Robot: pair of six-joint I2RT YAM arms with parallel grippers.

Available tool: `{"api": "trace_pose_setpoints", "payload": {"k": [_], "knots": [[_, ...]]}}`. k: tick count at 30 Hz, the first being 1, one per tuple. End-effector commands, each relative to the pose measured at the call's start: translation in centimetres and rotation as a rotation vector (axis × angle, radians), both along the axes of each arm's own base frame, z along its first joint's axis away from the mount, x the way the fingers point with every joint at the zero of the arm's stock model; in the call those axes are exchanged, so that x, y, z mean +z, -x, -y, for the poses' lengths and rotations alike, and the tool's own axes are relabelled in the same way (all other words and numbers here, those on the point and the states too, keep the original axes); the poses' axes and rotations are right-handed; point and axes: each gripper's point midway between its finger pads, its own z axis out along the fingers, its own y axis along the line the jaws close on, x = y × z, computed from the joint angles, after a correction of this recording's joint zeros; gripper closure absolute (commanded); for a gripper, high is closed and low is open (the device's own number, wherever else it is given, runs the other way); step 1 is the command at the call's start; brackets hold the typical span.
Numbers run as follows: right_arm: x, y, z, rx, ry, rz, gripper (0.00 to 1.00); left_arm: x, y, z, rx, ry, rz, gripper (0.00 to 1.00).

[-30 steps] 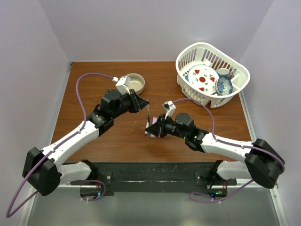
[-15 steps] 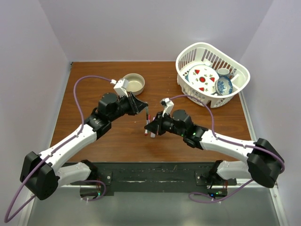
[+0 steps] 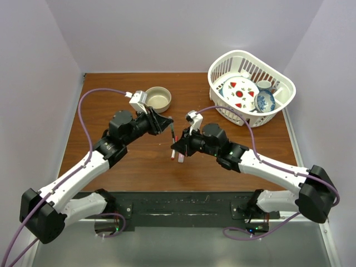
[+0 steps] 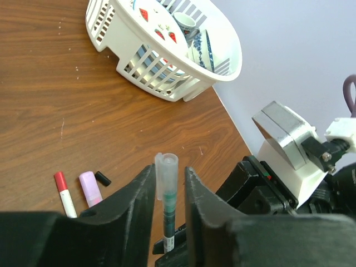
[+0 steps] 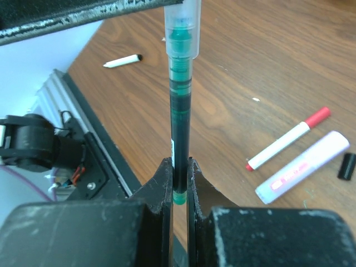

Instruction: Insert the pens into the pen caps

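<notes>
Left end effector and right end effector are seen nose to nose above the middle of the table. The green pen spans the space between them.

**Left wrist view.** The clear cap is seen standing between the left fingers, over the tip of the green pen. One finger lies against the cap, and a sliver of table shows beside the other. The cap is being released. A red-capped pen, a pink marker and a black cap lie close together on the table, well apart from the basket.

**Right wrist view.** The right end effector is clenched on the lower end of the green pen, which is held upright. The cap covers the green tip at the top. A white pen lies apart from the others, further out on the table.

**Procedure.** The step is judged to be seating the cap.
1. The axes of cap and pen should be kept in line.
2. Pressure should be applied along that line only.
3. A firm right grip is advised so that the pen cannot slide.
4. Seating should be confirmed before the left fingers are drawn off.
5. The left fingers should be drawn off sideways, so that the cap is not dragged.
</notes>
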Motion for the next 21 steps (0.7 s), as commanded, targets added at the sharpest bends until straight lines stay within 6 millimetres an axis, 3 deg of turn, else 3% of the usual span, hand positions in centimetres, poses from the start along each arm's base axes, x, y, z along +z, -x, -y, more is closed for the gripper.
{"api": "trace_pose_setpoints", "payload": {"k": [1,2,5,12,16,19,21], "knots": [[4.4,0.1,-0.7,0.053,-0.118,0.098,1.0,4.6,1.0,0.3,-0.045,0.001,0.099,0.64],[4.4,0.2,-0.6,0.052,-0.119,0.096,1.0,5.6,0.9,0.1,-0.038,-0.006,0.129,0.56],[4.4,0.5,-0.3,0.055,-0.129,0.094,1.0,6.6,0.5,-0.2,-0.025,-0.033,0.161,0.44],[5.0,1.1,-0.6,0.081,-0.154,0.086,1.0,6.7,0.3,-0.3,-0.025,-0.07,0.169,0.42],[5.3,1.2,-0.8,0.091,-0.168,0.079,1.0,6.5,0.0,-0.2,-0.023,-0.089,0.161,0.43],[5.4,1.2,-1.0,0.092,-0.172,0.079,1.0,6.1,-0.1,0.1,-0.035,-0.098,0.153,0.52],[5.6,1.2,-1.0,0.092,-0.176,0.08,1.0,6.0,-0.1,0.4,-0.052,-0.098,0.147,0.65]]}}
